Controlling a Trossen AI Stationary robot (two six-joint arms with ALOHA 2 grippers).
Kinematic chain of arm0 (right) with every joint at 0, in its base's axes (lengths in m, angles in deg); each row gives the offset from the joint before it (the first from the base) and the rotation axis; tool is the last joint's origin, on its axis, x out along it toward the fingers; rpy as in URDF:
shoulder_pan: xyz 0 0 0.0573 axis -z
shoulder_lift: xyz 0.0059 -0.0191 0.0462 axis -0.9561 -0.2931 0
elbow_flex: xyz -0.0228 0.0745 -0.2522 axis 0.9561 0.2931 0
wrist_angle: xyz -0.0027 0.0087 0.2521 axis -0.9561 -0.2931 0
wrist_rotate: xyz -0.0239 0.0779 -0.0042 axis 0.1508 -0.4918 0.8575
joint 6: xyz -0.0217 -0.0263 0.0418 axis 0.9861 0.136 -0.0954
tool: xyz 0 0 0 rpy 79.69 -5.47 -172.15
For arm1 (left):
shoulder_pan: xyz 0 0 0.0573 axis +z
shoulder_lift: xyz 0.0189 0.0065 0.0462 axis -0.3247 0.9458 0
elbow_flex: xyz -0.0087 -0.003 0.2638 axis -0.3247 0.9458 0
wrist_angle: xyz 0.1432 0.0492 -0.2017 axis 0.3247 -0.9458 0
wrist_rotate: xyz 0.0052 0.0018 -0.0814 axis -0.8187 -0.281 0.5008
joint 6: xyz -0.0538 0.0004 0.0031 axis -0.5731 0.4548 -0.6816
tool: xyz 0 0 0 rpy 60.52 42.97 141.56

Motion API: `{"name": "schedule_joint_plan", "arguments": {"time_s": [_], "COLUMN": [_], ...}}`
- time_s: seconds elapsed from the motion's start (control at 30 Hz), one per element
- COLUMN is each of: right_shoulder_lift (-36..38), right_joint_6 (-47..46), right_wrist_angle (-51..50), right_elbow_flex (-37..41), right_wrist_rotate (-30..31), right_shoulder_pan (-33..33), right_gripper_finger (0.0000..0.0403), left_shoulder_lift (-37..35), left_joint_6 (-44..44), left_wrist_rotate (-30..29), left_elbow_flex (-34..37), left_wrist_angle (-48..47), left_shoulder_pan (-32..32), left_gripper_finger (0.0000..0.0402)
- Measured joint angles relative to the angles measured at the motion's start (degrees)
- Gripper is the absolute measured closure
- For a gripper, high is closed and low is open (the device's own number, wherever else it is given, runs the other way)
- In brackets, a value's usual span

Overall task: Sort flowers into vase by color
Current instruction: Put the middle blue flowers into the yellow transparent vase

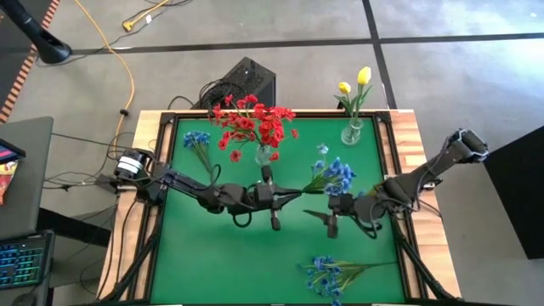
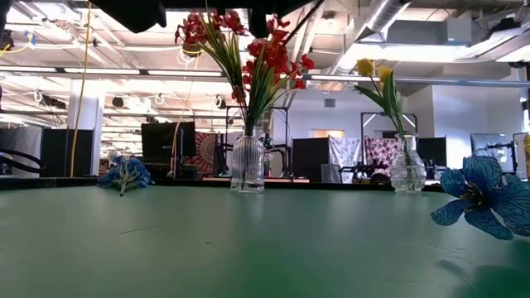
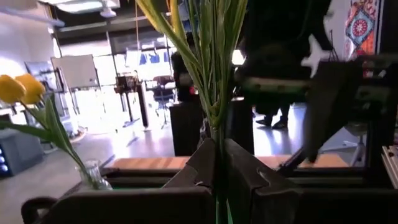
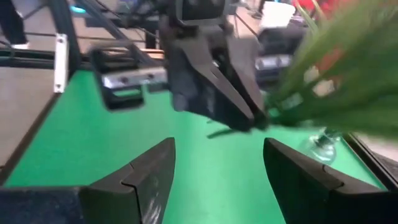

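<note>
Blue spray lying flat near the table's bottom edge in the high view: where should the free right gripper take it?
Probably on the bare green stem, coming straight down with the fingers across it. The blue spray lies flat, with its bushy blooms to the left and its thin stem running right. That leaves a clear, narrow spot for the open right gripper.

Grey concrete floor (image 1: 459, 76), orange cable (image 1: 119, 64), bright ceiling lights (image 2: 124, 73).

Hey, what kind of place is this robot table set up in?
Probably an open lab or workshop: exposed ceiling ducts and strip lights overhead, rows of dark equipment frames behind the green table, and a yellow cable trailing across a concrete floor.
</note>
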Motion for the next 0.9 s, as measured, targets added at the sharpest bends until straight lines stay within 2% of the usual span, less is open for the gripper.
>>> {"name": "schedule_joint_plan", "arguments": {"time_s": [0.2, 0.53, 0.7, 0.9], "right_shoulder_lift": [0.0, 0.0, 0.0, 0.0], "right_joint_6": [1.03, 5.59, 5.95, 7.59], "right_wrist_angle": [1.51, 6.1, 6.16, 7.34], "right_elbow_flex": [0.0, 0.0, 0.0, 0.0], "right_wrist_rotate": [-0.02, -0.05, -0.03, -0.03], "right_shoulder_pan": [2.79, 3.01, 3.76, 4.19], "right_gripper_finger": [0.0132, 0.0139, 0.0181, 0.0264], "left_shoulder_lift": [0.02, 0.02, 0.02, 0.02], "left_joint_6": [2.13, 2.63, 3.4, 3.4], "left_wrist_rotate": [1.27, 1.22, 1.22, 1.23], "left_elbow_flex": [0.0, -0.02, -0.01, 0.0], "left_wrist_angle": [1.08, 0.23, 0.13, 0.11], "left_shoulder_pan": [0.0, 0.07, 0.07, 0.08], "left_gripper_finger": [0.0401, 0.0401, 0.0401, 0.0401]}}
